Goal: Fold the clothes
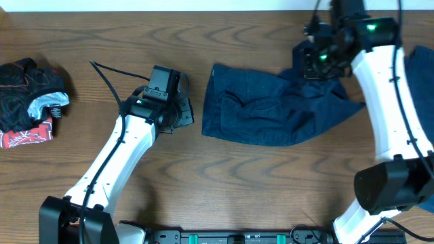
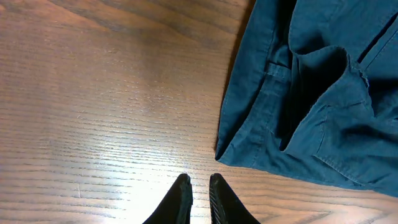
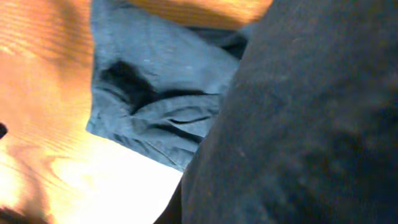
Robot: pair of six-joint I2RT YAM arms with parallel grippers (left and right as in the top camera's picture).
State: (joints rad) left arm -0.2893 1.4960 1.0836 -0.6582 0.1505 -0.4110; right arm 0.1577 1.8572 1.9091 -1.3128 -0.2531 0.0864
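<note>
Along the bottom of the overhead frame sit the two arm bases, with a metal rail and black fittings between them. From the lower left, the white left arm reaches up toward the middle. The left end effector (image 1: pixel 182 112) hangs over bare wood just left of the navy shorts (image 1: pixel 264 108), apart from them. In the left wrist view its black fingers (image 2: pixel 183 199) are all but closed, with only a slit between the tips and nothing in it. The shorts' hem corner (image 2: pixel 219 155) lies close ahead to the right.

The shorts lie in the centre right of the overhead frame, rumpled, their left edge flat on the counter. Their right part is drawn up in a bunch to the right end effector (image 1: pixel 317 62) in the upper right. It is closed and appears to pinch that bunch. In the right wrist view, dark cloth close to the lens hides the fingers.

At the right edge, behind the right arm, shows another blue piece (image 1: pixel 422 81). At the far left edge lies a heap of black, red and white cloth (image 1: pixel 30 98).
</note>
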